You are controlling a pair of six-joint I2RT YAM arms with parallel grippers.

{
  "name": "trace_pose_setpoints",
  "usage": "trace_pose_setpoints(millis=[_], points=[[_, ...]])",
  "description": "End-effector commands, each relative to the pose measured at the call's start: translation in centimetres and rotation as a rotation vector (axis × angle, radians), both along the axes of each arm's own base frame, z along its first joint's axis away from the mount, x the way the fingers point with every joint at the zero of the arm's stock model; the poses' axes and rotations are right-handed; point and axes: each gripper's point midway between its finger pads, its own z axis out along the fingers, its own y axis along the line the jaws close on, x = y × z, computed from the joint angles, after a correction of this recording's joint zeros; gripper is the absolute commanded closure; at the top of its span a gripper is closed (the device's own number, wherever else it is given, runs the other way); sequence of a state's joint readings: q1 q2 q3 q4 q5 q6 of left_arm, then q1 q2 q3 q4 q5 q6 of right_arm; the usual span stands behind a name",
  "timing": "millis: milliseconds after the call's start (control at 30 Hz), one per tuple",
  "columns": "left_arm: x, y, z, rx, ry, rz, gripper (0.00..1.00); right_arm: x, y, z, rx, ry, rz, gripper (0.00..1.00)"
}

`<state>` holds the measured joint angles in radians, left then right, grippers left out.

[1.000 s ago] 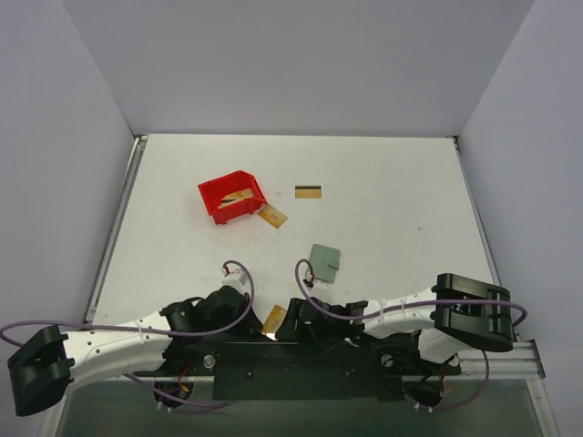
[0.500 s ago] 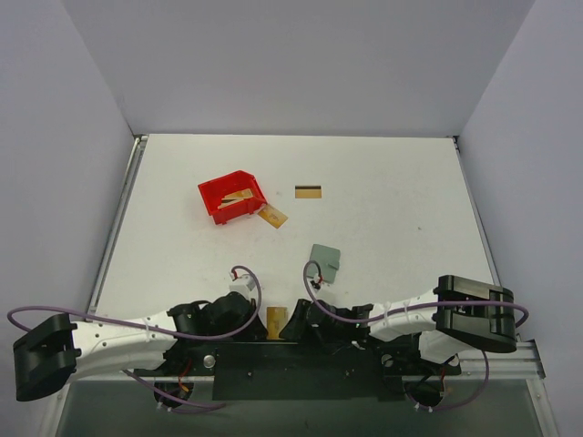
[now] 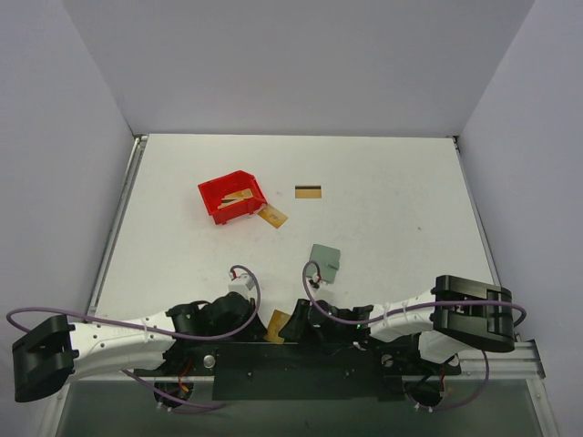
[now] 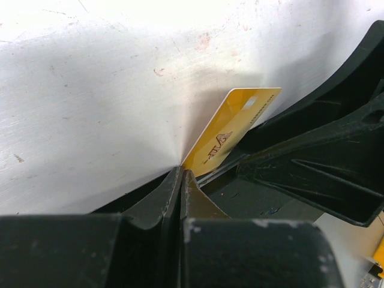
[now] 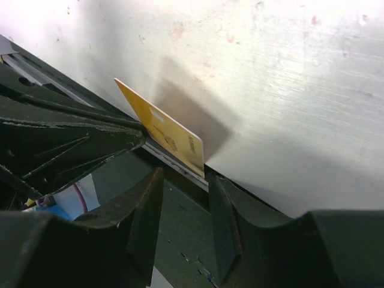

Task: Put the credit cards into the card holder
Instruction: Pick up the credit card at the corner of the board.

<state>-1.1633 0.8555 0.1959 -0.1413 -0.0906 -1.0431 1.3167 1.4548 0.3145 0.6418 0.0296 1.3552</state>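
Observation:
A gold-tan credit card (image 3: 275,325) stands on edge at the table's near edge, between my two grippers. My left gripper (image 4: 180,175) is shut on one end of this card (image 4: 231,135). My right gripper (image 5: 185,180) is open, its jaws standing just below the card's other corner (image 5: 171,137) without closing on it. The grey-green card holder (image 3: 324,261) lies folded shut a little beyond the grippers. More cards are far off: some in the red bin (image 3: 239,197), one beside the bin (image 3: 272,216) and one with a dark stripe (image 3: 308,191).
The red plastic bin (image 3: 219,188) sits at the middle left. The black base rail (image 3: 301,360) runs right under both grippers. Grey walls close in the table on three sides.
My left arm has barely moved, and both grippers are still at the card. The card has tilted slightly in the last half second.

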Motion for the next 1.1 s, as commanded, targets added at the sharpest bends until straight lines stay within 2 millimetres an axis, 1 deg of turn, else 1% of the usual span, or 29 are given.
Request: trace_pose_setpoints(millis=[0, 267, 500, 533, 567, 600, 667, 700, 800, 933, 1033, 1067], points=[[1.0, -0.9, 1.6, -0.033, -0.040, 0.019, 0.99, 3.4, 0.1, 0.3, -0.016, -0.142, -0.080, 0.68], [0.9, -1.2, 1.3, -0.031, -0.036, 0.007, 0.99, 3.6, 1.0, 0.6, 0.009, -0.175, -0.052, 0.73], [0.8, -1.3, 1.2, -0.032, -0.033, 0.004, 0.99, 3.8, 1.9, 1.7, 0.071, -0.220, -0.028, 0.78], [0.8, -1.3, 1.3, -0.035, -0.034, 0.004, 0.99, 3.7, 1.9, 1.6, 0.073, -0.224, -0.018, 0.78], [0.8, -1.3, 1.3, -0.035, -0.033, 0.005, 0.99, 3.7, 2.2, 2.1, 0.096, -0.229, -0.014, 0.78], [0.8, -1.3, 1.3, -0.035, -0.033, 0.005, 0.99, 3.6, 2.1, 1.9, 0.096, -0.232, -0.008, 0.78], [0.9, -1.3, 1.5, -0.044, -0.034, 0.011, 0.99, 3.6, 2.6, 2.6, 0.137, -0.250, 0.003, 0.78], [0.9, -1.4, 1.6, -0.050, -0.038, 0.010, 0.99, 3.5, 2.5, 2.6, 0.141, -0.251, 0.005, 0.79], [1.0, -1.7, 2.3, -0.072, -0.048, 0.004, 1.00, 3.5, 2.9, 3.3, 0.183, -0.274, 0.021, 0.79], [1.1, -2.2, 3.3, -0.101, -0.066, -0.010, 0.99, 3.2, 3.6, 3.8, 0.214, -0.290, 0.050, 0.80], [1.2, -2.5, 3.6, -0.108, -0.071, -0.020, 1.00, 3.1, 4.1, 4.2, 0.228, -0.296, 0.068, 0.80], [1.2, -2.6, 3.8, -0.114, -0.074, -0.024, 1.00, 3.1, 4.2, 4.0, 0.224, -0.292, 0.072, 0.81]])
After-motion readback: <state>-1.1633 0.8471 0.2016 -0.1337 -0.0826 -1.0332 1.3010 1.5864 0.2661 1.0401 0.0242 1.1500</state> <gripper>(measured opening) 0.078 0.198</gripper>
